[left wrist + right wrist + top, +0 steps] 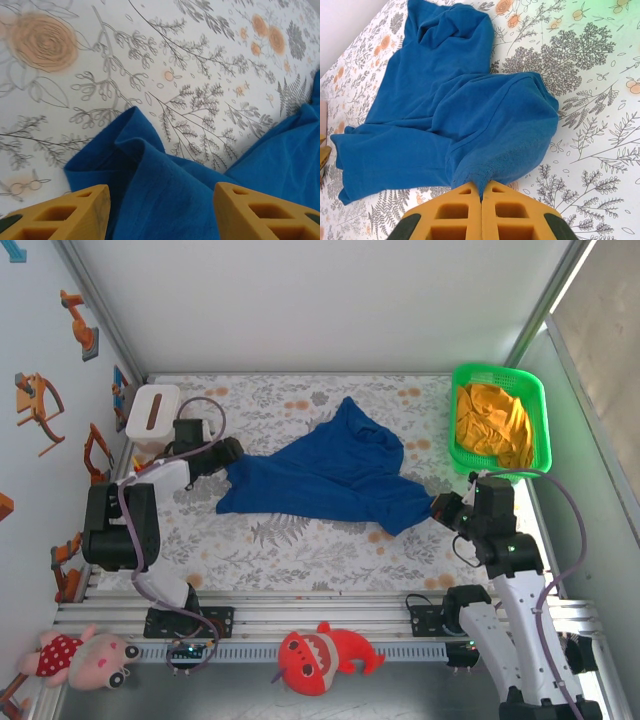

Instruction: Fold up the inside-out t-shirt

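Pinching the t-shirt (320, 475), right gripper (481, 192) sits closed; left gripper (161, 195) gapes over it

Left arm (120, 520): bent sharply at the elbow, out to the left of its base; the forearm is carried rightward and away from the base
Left gripper (160, 195): held low; the yellow fingers (75, 210) are spread wide apart; nothing is clamped between them
Right arm (510, 570): bent at the elbow, out to the right of its base; the forearm runs forward and slightly leftward; the wrist is turned to the left
Right gripper (481, 192): the fingers are pressed together; a pinch of the inside-out t-shirt (445, 115) is caught between the tips
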Tool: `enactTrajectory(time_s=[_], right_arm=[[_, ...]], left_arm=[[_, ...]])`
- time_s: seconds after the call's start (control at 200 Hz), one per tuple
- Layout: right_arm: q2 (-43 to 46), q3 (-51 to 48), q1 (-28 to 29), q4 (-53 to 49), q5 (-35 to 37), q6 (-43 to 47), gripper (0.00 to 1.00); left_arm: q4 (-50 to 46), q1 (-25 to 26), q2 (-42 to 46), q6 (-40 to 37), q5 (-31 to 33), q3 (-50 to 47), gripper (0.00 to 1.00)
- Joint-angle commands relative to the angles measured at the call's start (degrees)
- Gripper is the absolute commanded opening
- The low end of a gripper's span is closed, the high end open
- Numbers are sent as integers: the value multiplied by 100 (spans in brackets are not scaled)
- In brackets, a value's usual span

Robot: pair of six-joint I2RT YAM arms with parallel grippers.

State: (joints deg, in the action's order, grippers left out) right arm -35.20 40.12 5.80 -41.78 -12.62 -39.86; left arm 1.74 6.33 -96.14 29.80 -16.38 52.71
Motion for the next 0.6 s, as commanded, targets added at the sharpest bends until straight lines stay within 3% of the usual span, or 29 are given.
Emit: enactTrajectory(time_s=[0.0,0.466,0.596], right_arm=[[48,163,-22,-85,5,66,0],[32,138,-17,-73,15,74,0],[35,128,-16,-73,6,69,0]], left_arm=[[72,9,-149,-191,-531,168,54],[567,97,130,175,-783,-535,48],[537,138,471,253,-368,-884,48]])
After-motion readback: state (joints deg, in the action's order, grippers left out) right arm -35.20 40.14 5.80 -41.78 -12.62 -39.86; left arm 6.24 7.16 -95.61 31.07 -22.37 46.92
